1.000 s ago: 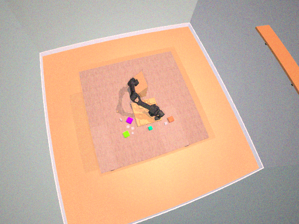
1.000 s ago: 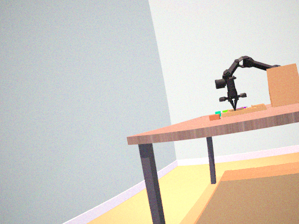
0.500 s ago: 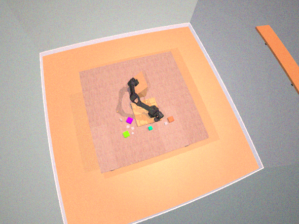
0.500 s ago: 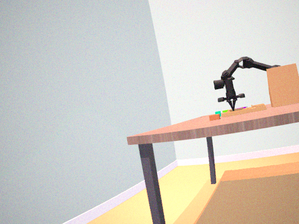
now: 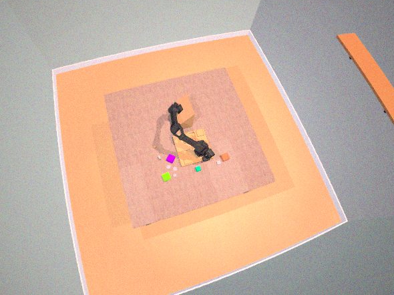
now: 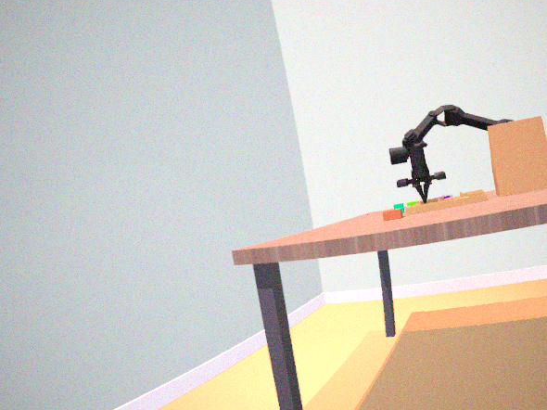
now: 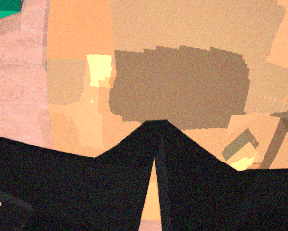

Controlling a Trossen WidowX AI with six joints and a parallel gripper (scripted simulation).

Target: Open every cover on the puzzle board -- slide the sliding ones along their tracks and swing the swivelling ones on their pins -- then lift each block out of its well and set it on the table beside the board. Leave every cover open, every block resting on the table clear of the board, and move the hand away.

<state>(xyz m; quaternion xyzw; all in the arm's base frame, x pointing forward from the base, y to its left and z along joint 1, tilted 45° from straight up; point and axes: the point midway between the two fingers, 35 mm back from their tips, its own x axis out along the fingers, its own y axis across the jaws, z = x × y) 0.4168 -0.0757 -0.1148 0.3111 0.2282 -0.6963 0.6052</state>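
Note:
The wooden puzzle board [image 5: 183, 154] [image 6: 445, 205] [image 7: 171, 20] lies on the table, partly hidden under the arm in the top view. My gripper [image 6: 425, 201] [image 7: 157, 126] is shut and empty, its tips down at or just above the board's outer end; contact cannot be told. Dark shadow covers much of the board in the wrist view, and the covers' positions are unclear. A purple block [image 5: 170, 158], a lime block [image 5: 166, 177], a teal block [image 5: 198, 169] [image 6: 399, 208] [image 7: 7, 7] and an orange block [image 5: 225, 157] [image 6: 392, 214] rest on the table clear of the board.
Several small whitish pieces lie near the blocks, one of them a pale piece [image 5: 218, 162] beside the orange block. A tall tan box [image 5: 187, 108] [image 6: 516, 158] stands by the arm's base, behind the board. The table's edge [image 6: 324, 248] shows in the exterior view.

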